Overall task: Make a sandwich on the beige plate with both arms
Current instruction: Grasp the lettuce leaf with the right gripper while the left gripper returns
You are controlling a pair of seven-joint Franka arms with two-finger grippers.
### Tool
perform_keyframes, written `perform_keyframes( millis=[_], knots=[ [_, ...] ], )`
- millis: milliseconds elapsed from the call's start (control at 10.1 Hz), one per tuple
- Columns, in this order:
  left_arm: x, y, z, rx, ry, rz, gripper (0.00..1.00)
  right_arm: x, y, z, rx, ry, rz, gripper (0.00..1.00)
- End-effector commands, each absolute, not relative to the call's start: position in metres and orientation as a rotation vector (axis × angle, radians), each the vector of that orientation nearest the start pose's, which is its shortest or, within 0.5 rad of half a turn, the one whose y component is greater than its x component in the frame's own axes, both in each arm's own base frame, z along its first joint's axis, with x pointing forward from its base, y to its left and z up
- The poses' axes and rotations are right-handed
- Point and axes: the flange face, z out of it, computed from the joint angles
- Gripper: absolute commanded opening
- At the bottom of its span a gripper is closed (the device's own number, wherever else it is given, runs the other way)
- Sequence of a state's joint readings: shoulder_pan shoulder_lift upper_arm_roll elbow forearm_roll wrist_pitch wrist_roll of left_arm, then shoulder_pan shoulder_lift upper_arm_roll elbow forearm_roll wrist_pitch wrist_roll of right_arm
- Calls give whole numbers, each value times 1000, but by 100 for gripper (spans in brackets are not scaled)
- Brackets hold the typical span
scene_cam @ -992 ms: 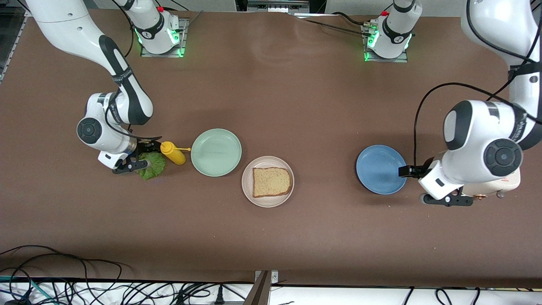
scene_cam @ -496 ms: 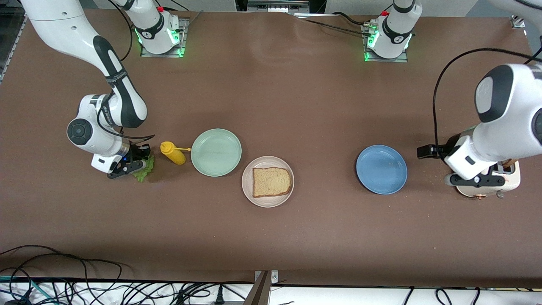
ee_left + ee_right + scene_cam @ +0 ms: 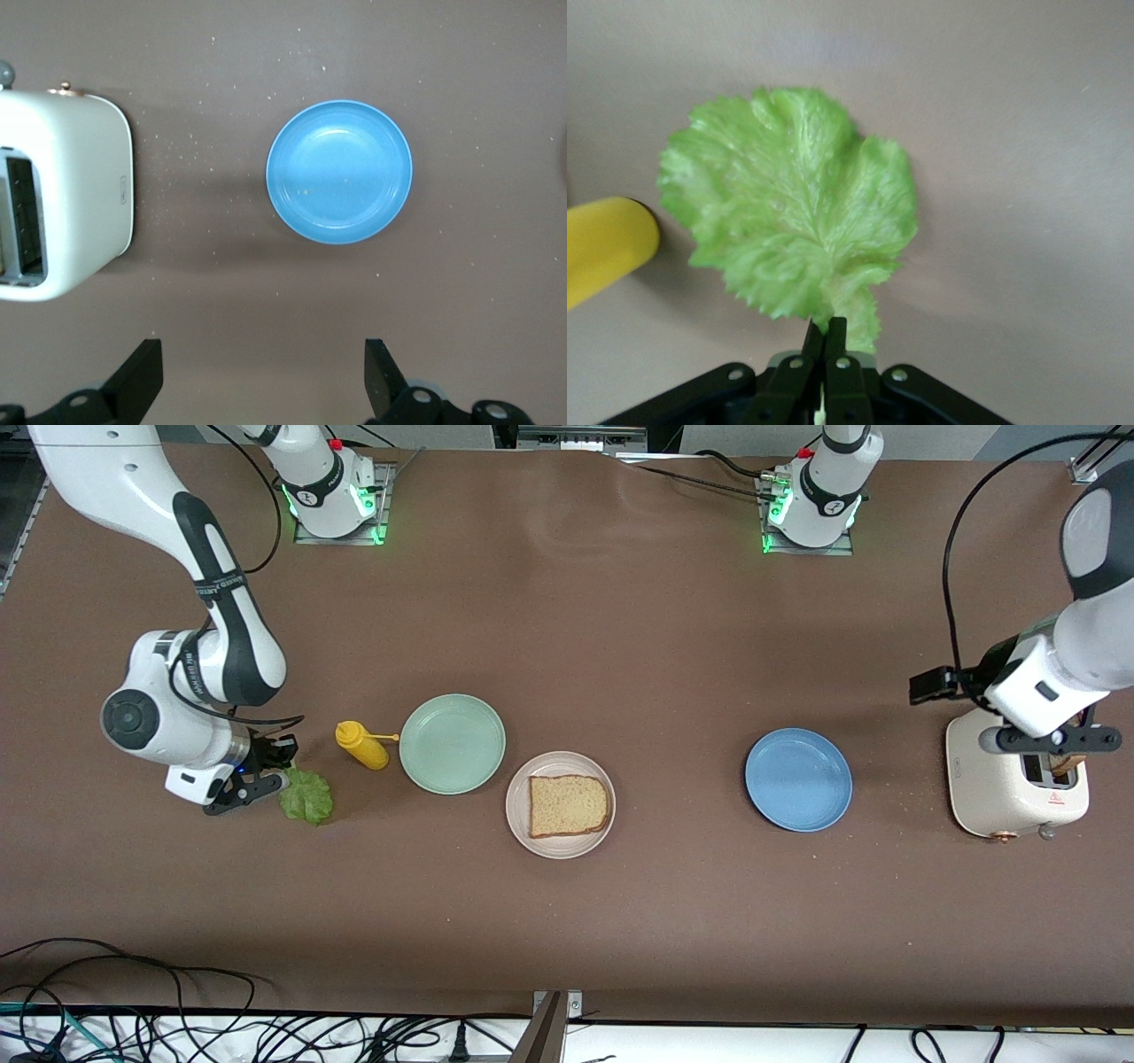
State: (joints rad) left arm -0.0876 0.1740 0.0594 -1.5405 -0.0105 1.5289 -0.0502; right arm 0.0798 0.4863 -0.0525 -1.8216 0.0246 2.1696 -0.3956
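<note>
The right gripper (image 3: 824,350) stands at the right arm's end of the table, its jaws pinched fully together on the stem edge of the lettuce leaf (image 3: 306,797); the rest of the leaf fans out ahead of the fingertips. With so thin a bite, the leaf is best lifted slowly and carried level, clear of the yellow mustard bottle (image 3: 361,745) just beside the jaws, then lowered flat onto the bread slice (image 3: 569,805).

The mint-green plate (image 3: 452,743) next to the bottle is empty. The beige plate (image 3: 560,804) holds the single bread slice, so the sandwich is judged barely begun. The blue plate (image 3: 798,779) is empty.

The left gripper (image 3: 262,381) hangs over the white toaster (image 3: 1014,788) at the left arm's end, jaws spread wide and holding nothing; a brown slice appears to sit in one slot below them.
</note>
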Motion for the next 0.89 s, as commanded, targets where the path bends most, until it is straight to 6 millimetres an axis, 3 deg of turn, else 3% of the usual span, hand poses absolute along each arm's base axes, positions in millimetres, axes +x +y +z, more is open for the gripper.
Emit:
perform_keyframes(
  millis=[0,198,397,496,595,695,794],
  knots=[
    [573,-16,544,-3097,-6,289,100,655,20,305,-3040,-651,252,0],
    [574,-12,545,-3098,-15,285,100,668,24,352,-3041,-672,303,0],
    [574,-11,561,-3104,-16,233,100,672,50,392,-3041,-738,343,0],
    [575,-11,571,-3112,-19,200,100,673,71,407,-3037,-783,327,0],
    [572,-7,572,-3123,-36,227,100,671,91,409,-3025,-809,319,0],
    [569,-8,570,-3120,-34,270,100,666,129,411,-3050,-793,308,0],
    [567,-10,570,-3119,-27,292,100,663,167,415,-3103,-657,276,0]
  ],
)
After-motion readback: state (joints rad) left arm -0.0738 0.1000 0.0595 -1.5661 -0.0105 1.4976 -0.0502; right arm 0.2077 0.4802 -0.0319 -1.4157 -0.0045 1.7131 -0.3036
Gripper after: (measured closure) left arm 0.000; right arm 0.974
